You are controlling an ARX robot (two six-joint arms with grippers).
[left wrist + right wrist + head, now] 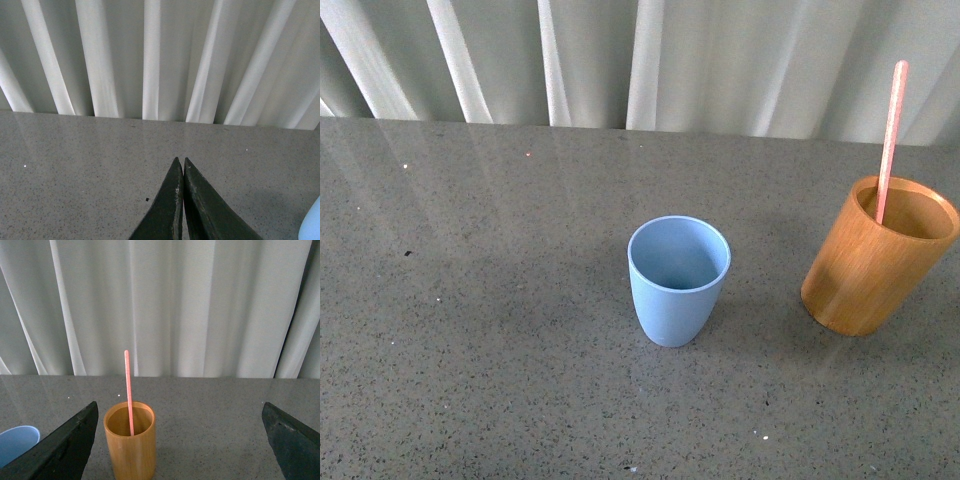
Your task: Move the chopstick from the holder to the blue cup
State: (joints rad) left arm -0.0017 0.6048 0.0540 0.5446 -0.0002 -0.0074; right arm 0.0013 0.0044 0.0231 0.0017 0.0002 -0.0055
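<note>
Now pressing the left claw (180, 162) fully together, both dark fingers (165, 210) lying flat against each other down to a single point, clamping nothing, hanging over bare speckled grey bench (75, 165). Catching only a pale sliver of the blue cup (312, 225) at the border of that wrist view, apart from the fingers.

Spreading the right claw (180, 407) wide, its two black fingers (65, 450) sitting far apart at opposite borders of the right wrist view, gripping nothing. Framing the holder (129, 450) in the gap between them, closer to one finger than the other, yet not touching it. Finding the chopstick (128, 390) standing inside the holder, lower end down in the hollow, most of its length rising above the rim, nearly upright. Glimpsing the blue cup (15, 440) beside that nearer finger, just its rim and part of the wall.

Further out, in the front view, placing the blue cup (678, 280) upright at the centre of the frame, mouth facing up, inside showing plain blue. Setting the holder (875, 265) at the right edge, about level with the cup and well apart from it, on the same bench (470, 300). Sending the chopstick (890, 130) up from the holder's hollow into the upper right of the frame, tipping slightly rightward. Filling the top of the frame with a white pleated curtain (620, 60) behind the bench's far edge.
</note>
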